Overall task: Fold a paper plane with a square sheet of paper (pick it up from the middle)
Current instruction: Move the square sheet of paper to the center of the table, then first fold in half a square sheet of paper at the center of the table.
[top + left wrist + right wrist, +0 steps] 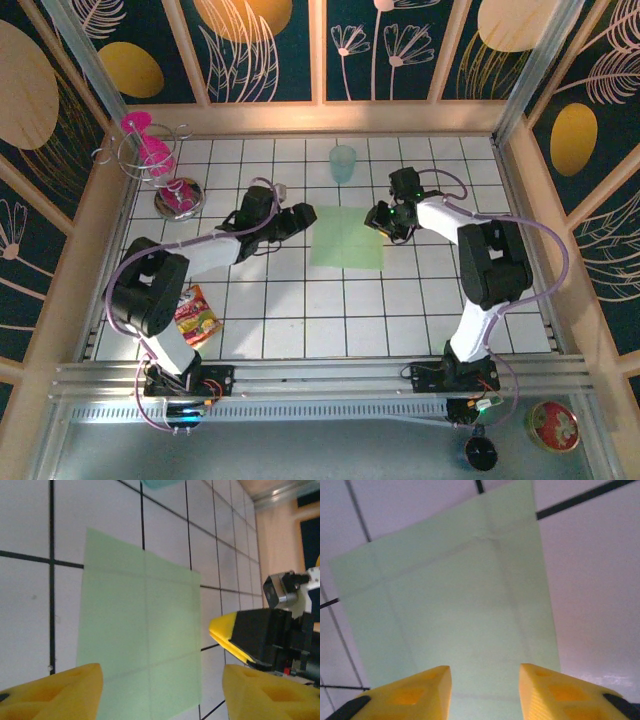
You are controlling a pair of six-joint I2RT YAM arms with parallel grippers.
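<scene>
The square sheet of paper (348, 238) is light green and lies flat on the tiled table, with faint grid creases. My left gripper (305, 218) sits at its left edge and is open. In the left wrist view the sheet (140, 630) spreads between and beyond my yellow fingers, the gripper (162, 692) well above it. My right gripper (378, 218) is at the sheet's right edge. It is open with a narrower gap (484, 685), and the paper (460, 605) lies beneath and ahead of it. One right finger (227, 630) shows past the sheet. The paper plane is out of view.
A translucent teal cup (343, 163) stands just behind the sheet. A wire stand with pink pieces (150, 150) is at the back left. A snack packet (197, 315) lies by the left arm. A red tin (553, 425) sits off the table's front right.
</scene>
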